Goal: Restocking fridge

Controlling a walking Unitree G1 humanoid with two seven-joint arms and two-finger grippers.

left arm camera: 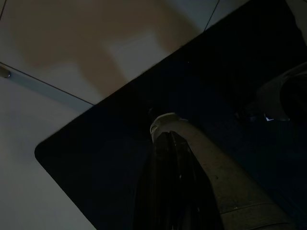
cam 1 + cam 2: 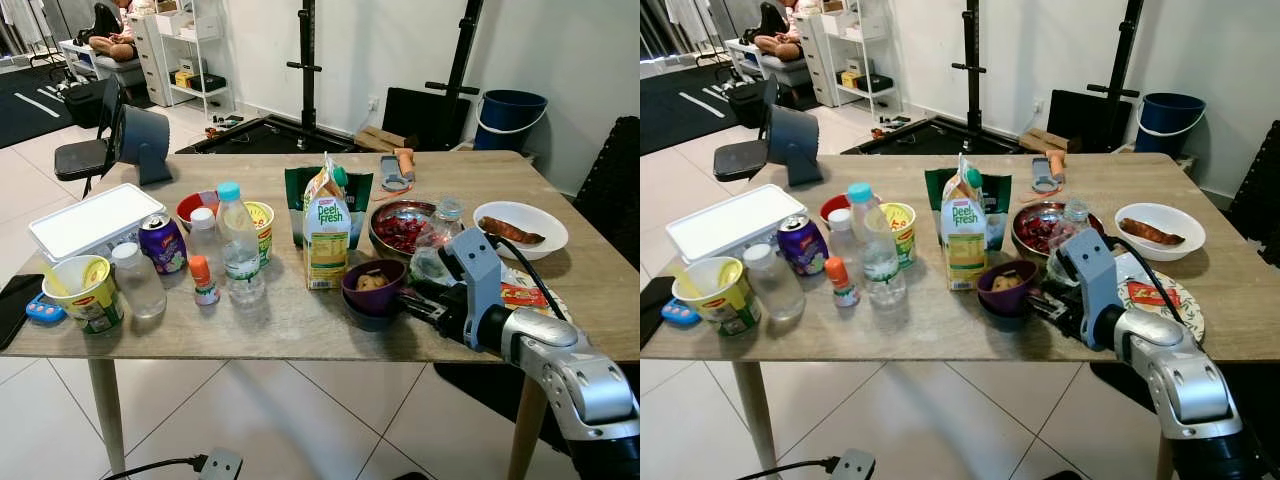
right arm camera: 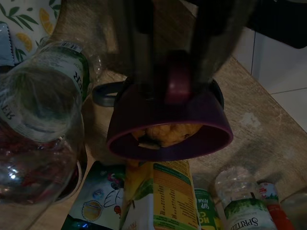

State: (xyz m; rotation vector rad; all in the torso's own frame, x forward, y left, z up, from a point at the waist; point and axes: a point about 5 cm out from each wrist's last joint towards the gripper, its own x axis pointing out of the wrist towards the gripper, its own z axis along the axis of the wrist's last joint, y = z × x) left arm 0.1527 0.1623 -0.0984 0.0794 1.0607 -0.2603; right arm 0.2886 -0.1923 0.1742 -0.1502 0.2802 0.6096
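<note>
So the purple bowl (image 2: 374, 287) is the thing in play here, sitting near the front edge of the wooden table (image 2: 290, 330), just in front-right of the Peel Fresh juice carton (image 2: 326, 232). The right gripper (image 2: 408, 303) is right at the bowl's near-right side. In the right wrist view the 2 black fingers (image 3: 132, 43) straddle the bowl's handle, 1 finger on either side, narrowed down on it. I'd call that a pinch on the handle, though it's dark and blurry, so how firm the grip is I can't say. There's some yellowish food in the bowl, so it'll want to stay level when lifted.

Pose-wise, the right arm (image 2: 560, 370) comes in low from the robot's right, forearm roughly level with the tabletop, wrist pointing left toward the bowl. Left arm's just hanging idle; its wrist view is too dark, so I cannot tell what those fingers are doing.

Beyond the bowl: a clear plastic bottle (image 2: 438, 228) and a metal bowl of red stuff (image 2: 402, 229) sit just behind it. The water bottle (image 2: 239, 243) stands left of the carton.

My guess is the next move is a straight lift, minding the carton.
</note>
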